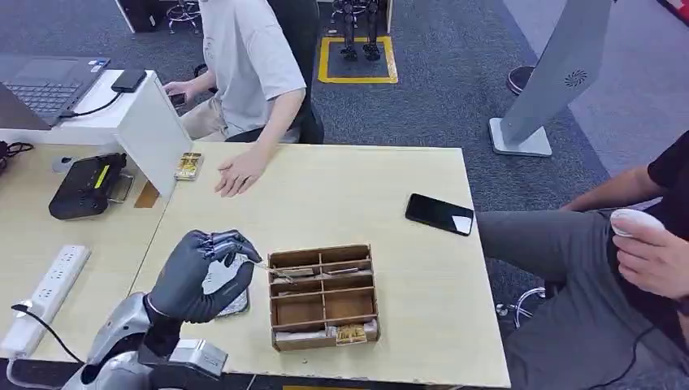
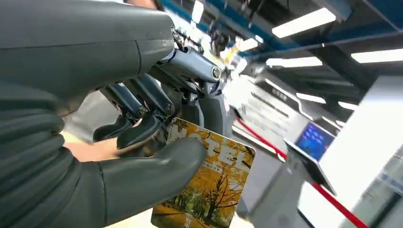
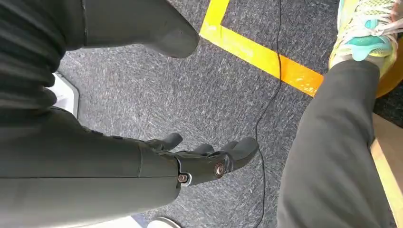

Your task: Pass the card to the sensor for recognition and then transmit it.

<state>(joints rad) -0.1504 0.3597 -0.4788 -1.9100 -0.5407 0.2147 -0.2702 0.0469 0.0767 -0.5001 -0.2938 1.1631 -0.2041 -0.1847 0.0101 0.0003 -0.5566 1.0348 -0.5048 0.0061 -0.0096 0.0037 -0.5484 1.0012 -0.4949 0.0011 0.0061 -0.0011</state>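
The card (image 2: 209,185), printed with yellow autumn trees and pale lettering, sits pinched in the left hand (image 2: 142,123): the thick grey thumb (image 2: 157,171) presses across its printed face, and the darker fingers (image 2: 142,126) curl against its back, so most of the card juts out past the thumb's tip. In the head view that left hand (image 1: 199,272) hangs well above the table (image 1: 406,325), fingers bunched together, with the card's thin edge (image 1: 260,264) poking from between the fingertips towards the wooden divider box (image 1: 323,296) just beside them. Under the palm lies a pale flat item (image 1: 223,284), too hidden to identify.

Well beyond the fingers, past the table's left side, a black sensor device (image 1: 85,187) rests on the neighbouring desk, with a second card (image 1: 188,166) near a person's hand (image 1: 240,172). A black phone (image 1: 439,214) lies apart, further along the table.

The right hand (image 3: 204,159) hangs over grey carpet (image 3: 157,95), fingers loosely apart and holding nothing, near a yellow floor stripe (image 3: 266,57) and a person's dark trouser leg (image 3: 328,156).
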